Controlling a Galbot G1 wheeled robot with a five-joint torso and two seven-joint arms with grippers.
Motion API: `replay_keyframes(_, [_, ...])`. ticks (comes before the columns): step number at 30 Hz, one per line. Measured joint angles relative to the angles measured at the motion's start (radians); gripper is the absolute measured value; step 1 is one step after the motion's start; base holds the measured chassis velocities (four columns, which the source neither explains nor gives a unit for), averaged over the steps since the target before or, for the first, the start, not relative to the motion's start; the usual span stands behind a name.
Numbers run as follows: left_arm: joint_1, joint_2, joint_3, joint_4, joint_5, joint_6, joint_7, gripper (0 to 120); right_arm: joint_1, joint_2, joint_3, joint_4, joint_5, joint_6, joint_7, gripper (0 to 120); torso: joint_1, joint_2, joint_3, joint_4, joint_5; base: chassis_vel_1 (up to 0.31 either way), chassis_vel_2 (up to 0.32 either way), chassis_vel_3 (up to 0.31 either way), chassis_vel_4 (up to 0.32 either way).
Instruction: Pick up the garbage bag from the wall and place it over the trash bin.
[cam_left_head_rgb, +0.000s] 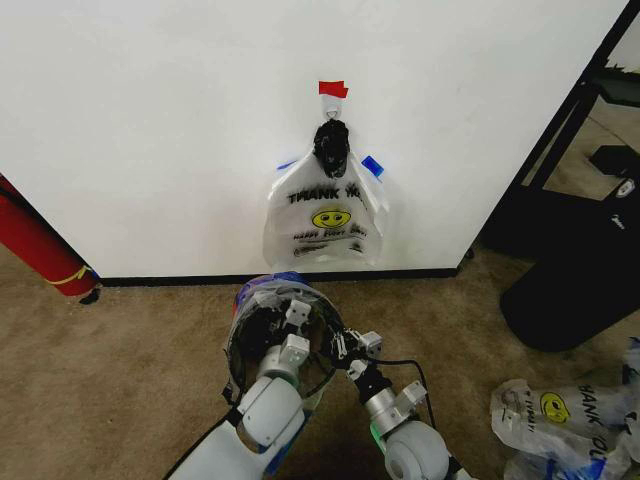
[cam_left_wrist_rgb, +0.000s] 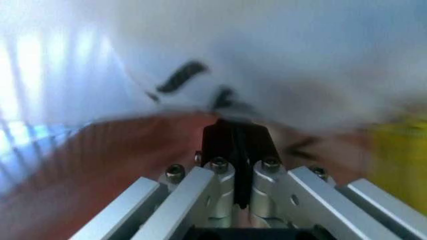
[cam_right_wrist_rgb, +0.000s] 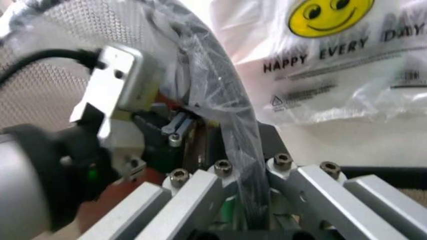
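Left gripper (cam_left_wrist_rgb: 237, 150) fingers closed inside lined trash bin (cam_left_head_rgb: 275, 330); right gripper (cam_right_wrist_rgb: 243, 165) pinching its rim.

Looks like a carpeted office or lab room set up for robot trials. Plain white wall (cam_left_head_rgb: 150, 120) with a black baseboard (cam_left_head_rgb: 280, 277) along the bottom, short brown carpet (cam_left_head_rgb: 110, 380) underfoot. Printed plastic bag (cam_left_head_rgb: 325, 215) hung on the wall from a small hook under a strip of red tape (cam_left_head_rgb: 333, 89), blue tape patches at its handles. More such bags (cam_left_head_rgb: 560, 415) heaped on the carpet at the right. Black furniture legs (cam_left_head_rgb: 570, 120) and a dark rounded base (cam_left_head_rgb: 570, 285) past the wall's end; red cylinder with a yellow band (cam_left_head_rgb: 35, 245) leaning at the left.
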Motion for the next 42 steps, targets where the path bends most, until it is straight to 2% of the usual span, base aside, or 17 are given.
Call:
replay_keyframes(14, [-0.018,0.018,0.006,0.029,-0.028,0.016,0.040,0,-0.009,-0.004,0.038,0.008,-0.046,0.062,-0.098,0,0.000,0.000,0.000,0.0000,0.0000,0.000,0.000,0.000,0.000])
replay_keyframes(20, [0.012,0.039,0.011,-0.017,-0.033,-0.013,0.083,0,-0.004,0.016,0.046,-0.017,-0.045,0.078,-0.109,0,0.000,0.000,0.000,0.0000,0.0000,0.000,0.000,0.000,0.000])
replay_keyframes(25, [0.070,0.070,0.021,-0.087,-0.033,-0.017,0.112,0,0.019,0.046,0.055,-0.057,-0.037,0.091,-0.092,0,0.000,0.000,0.000,0.0001,0.0000,0.000,0.000,0.000,0.000])
replay_keyframes(31, [0.099,0.131,0.023,-0.123,-0.033,0.000,0.146,0,0.038,0.054,0.083,-0.093,-0.040,0.102,-0.110,0,0.000,0.000,0.000,0.0000,0.0000,0.000,0.000,0.000,0.000])
replay_keyframes(35, [0.107,0.165,0.017,-0.125,-0.022,0.067,0.174,0,0.039,0.057,0.110,-0.101,-0.084,0.136,-0.159,0,0.000,0.000,0.000,0.0001,0.0000,0.000,0.000,0.000,0.000])
replay_keyframes(42, [0.086,0.149,0.012,-0.085,-0.012,0.156,0.181,0,0.021,0.071,0.124,-0.081,-0.173,0.197,-0.192,0,0.000,0.000,0.000,0.0001,0.0000,0.000,0.000,0.000,0.000])
